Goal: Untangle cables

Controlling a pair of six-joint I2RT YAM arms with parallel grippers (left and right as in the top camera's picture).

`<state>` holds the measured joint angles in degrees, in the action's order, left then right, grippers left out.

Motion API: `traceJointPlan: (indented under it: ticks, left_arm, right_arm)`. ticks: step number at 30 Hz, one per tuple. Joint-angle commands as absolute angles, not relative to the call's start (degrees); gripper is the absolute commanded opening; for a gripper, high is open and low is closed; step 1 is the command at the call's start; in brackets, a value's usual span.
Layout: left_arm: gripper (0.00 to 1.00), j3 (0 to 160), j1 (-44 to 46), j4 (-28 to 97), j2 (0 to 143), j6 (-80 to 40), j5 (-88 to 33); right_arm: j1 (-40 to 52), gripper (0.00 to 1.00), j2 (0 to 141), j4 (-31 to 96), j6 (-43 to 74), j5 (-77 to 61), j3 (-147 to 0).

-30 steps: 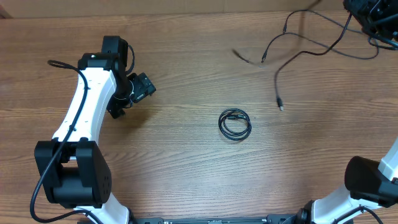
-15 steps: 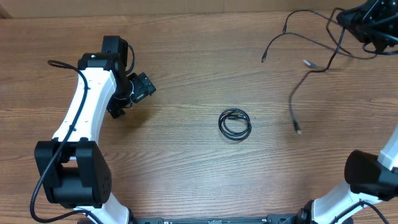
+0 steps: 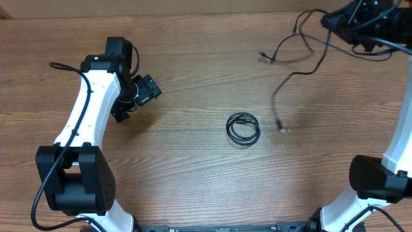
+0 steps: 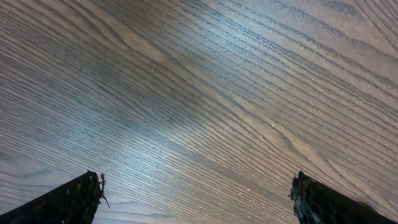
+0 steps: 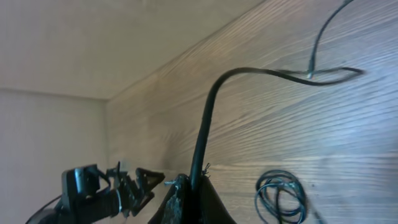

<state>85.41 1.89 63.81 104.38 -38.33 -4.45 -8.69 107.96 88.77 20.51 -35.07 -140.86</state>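
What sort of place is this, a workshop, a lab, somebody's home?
Most likely a robotics lab bench. A left arm and a right arm, both white machines, are mounted at a wood-grain table. On it lie practice cables: a coil and loose strands.

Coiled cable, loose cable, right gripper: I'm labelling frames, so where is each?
Coiled cable (image 3: 243,117), overhead, upper arc of the coil.
Loose cable (image 3: 281,129), overhead, its silver plug end.
Right gripper (image 5: 191,186), right wrist, between its shut fingertips.
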Motion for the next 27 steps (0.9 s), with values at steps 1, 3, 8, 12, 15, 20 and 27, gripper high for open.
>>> traceJointPlan:
  ticks: [1, 3, 8, 12, 15, 20, 27]
  left_arm:
    - [0.99, 85.58, 1.96, 63.81, 103.81, -36.84, -4.08]
    - [0.99, 85.58, 1.96, 63.81, 103.81, -36.84, -4.08]
    - [1.00, 85.58, 1.96, 62.98, 103.81, -36.86, -4.10]
    - [1.00, 85.58, 1.96, 63.02, 103.81, -36.84, -4.10]
    - [1.00, 85.58, 1.96, 63.24, 103.81, -36.84, -4.10]
    - [1.00, 85.58, 1.96, 63.18, 103.81, -36.84, -4.08]
    - [0.99, 85.58, 1.96, 62.92, 103.81, -36.84, -4.10]
  right_arm:
    - [-8.67, 0.04, 107.59, 89.10, 19.59, -34.70, -140.86]
    - [-8.88, 0.04, 107.85, 90.39, 19.59, -33.21, -140.84]
    - [-9.02, 0.04, 110.13, 93.60, 16.34, -33.06, -140.81]
    - [-9.08, 0.04, 113.16, 94.15, 16.27, -31.77, -140.79]
    - [-9.52, 0.04, 114.78, 93.27, 17.82, -25.41, -140.79]
    - [-11.22, 0.04, 115.52, 91.72, 21.21, -14.13, -140.79]
    - [-14.90, 0.04, 116.20, 90.50, 21.26, -3.49, -140.77]
